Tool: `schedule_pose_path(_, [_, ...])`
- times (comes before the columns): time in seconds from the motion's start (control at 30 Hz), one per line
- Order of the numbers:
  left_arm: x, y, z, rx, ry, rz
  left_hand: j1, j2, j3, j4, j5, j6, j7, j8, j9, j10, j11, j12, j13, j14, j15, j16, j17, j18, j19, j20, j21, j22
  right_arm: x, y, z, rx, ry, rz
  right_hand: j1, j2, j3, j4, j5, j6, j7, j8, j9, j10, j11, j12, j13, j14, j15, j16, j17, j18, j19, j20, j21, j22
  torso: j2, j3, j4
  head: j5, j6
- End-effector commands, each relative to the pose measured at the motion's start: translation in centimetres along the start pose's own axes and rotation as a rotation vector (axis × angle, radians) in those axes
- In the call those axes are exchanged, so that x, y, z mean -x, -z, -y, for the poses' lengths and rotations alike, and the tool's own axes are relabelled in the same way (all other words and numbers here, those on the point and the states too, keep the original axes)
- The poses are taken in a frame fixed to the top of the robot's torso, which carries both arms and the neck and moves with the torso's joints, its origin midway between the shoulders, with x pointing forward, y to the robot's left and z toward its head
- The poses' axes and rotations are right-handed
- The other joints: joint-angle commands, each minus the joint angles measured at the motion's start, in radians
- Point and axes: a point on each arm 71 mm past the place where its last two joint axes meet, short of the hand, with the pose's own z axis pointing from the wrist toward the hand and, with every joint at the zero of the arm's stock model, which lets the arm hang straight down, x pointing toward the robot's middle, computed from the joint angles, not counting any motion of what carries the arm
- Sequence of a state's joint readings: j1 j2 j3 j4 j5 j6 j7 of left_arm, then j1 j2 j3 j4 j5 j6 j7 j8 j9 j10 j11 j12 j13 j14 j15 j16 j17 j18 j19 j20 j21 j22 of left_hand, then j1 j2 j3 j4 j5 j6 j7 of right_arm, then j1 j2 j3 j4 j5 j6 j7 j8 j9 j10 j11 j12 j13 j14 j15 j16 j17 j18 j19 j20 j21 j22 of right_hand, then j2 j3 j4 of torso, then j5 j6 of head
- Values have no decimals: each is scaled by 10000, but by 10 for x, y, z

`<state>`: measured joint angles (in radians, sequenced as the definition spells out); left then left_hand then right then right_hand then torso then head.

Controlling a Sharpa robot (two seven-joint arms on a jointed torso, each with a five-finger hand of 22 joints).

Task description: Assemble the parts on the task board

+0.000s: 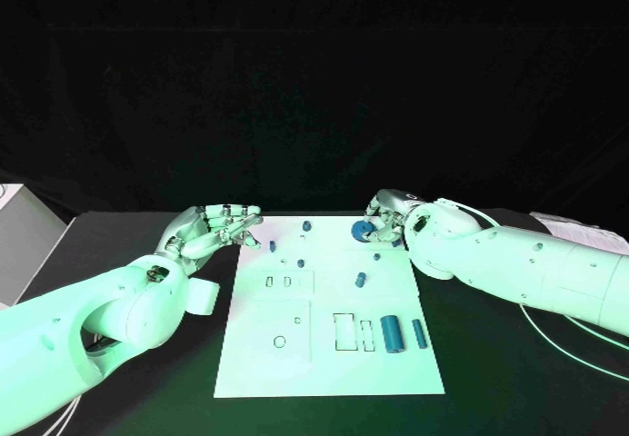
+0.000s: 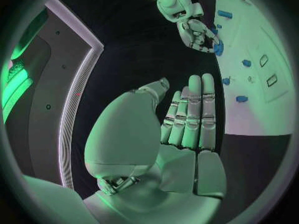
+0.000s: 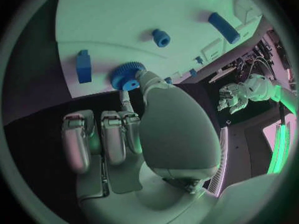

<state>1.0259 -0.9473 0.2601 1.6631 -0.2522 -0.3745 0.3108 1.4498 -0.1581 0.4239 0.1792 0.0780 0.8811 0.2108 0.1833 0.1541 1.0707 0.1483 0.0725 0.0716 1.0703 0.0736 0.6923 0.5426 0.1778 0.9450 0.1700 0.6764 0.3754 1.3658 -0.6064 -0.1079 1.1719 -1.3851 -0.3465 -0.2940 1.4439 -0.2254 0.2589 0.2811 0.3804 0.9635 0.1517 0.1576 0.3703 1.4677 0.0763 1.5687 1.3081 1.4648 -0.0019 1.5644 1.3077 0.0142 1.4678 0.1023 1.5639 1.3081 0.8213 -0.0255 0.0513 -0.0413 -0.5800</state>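
I see one black table (image 1: 118,381) carrying one white task board (image 1: 328,363) in its middle, the board running from the table's far side toward the near edge.

Two arms reach in. My left hand (image 1: 216,227) sits just off the board's far left corner, over the bare table; the left wrist view shows its fingers (image 2: 193,114) straight, side by side and apart from the thumb, holding nothing. My right hand (image 1: 383,222) is at the board's far right corner, pinching a blue gear (image 1: 358,232). The right wrist view makes that clear: the toothed gear (image 3: 127,75) is caught between the thumb tip and a fingertip, right at the board's edge, while the other fingers curl below it. From the head camera I cannot tell whether the gear touches the board.

On the board I count two long blue cylinders near the near right corner, a thick one (image 1: 391,333) and a thinner one (image 1: 420,333) beside it. Several small blue pegs (image 1: 361,281) stand across the far half; I cannot count them surely. The right wrist view also shows a small blue block (image 3: 82,66) beside the gear.
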Motion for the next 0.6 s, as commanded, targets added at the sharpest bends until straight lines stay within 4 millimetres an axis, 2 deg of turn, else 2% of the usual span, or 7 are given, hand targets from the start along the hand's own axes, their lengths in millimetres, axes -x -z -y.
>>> schedule_pose_path(0.03, [-2,0,1,-72,27,-191,-69,18,63,-21,3,64,-8,60,16,40,-6,-47,-8,-68,11,42,8,26,-67,-14,34,8,5,3,-8,403,206,832,88,22,71,-9,86,83,5,55,19,1031,-54,21,2627,1060,8,64,2631,-142,1030,2,69,2627,-4,-11,8,1,7])
schedule_pose_path(0.27, [-2,0,1,-52,18,-171,-69,18,63,-21,3,64,-8,60,16,40,-6,-47,-8,-68,11,42,8,26,-67,-14,34,8,6,10,-36,1295,653,1417,88,17,121,-12,138,94,-2,60,17,1031,-62,21,2627,1060,-1,64,2631,-142,1030,-6,69,2627,-11,-19,-11,-3,45])
schedule_pose_path(0.43, [-4,0,1,-38,44,-222,-69,18,63,-21,3,64,-8,60,16,40,-6,-47,-8,-68,11,42,8,26,-67,-14,34,8,2,11,-65,1963,882,1624,101,19,162,-21,144,88,-4,56,13,1031,-65,21,2627,1060,-6,64,2631,-142,1030,-12,69,2627,7,-12,22,-25,69])
schedule_pose_path(0.6, [-4,0,1,-31,51,-234,-69,18,63,-21,3,64,-8,60,16,40,-6,-47,-8,-68,11,42,8,26,-67,-14,34,8,-5,10,-89,2432,953,1642,109,17,183,-28,144,84,-4,54,11,1031,-67,21,2627,1060,-8,64,2631,-142,1030,-14,69,2627,6,-18,15,-11,77])
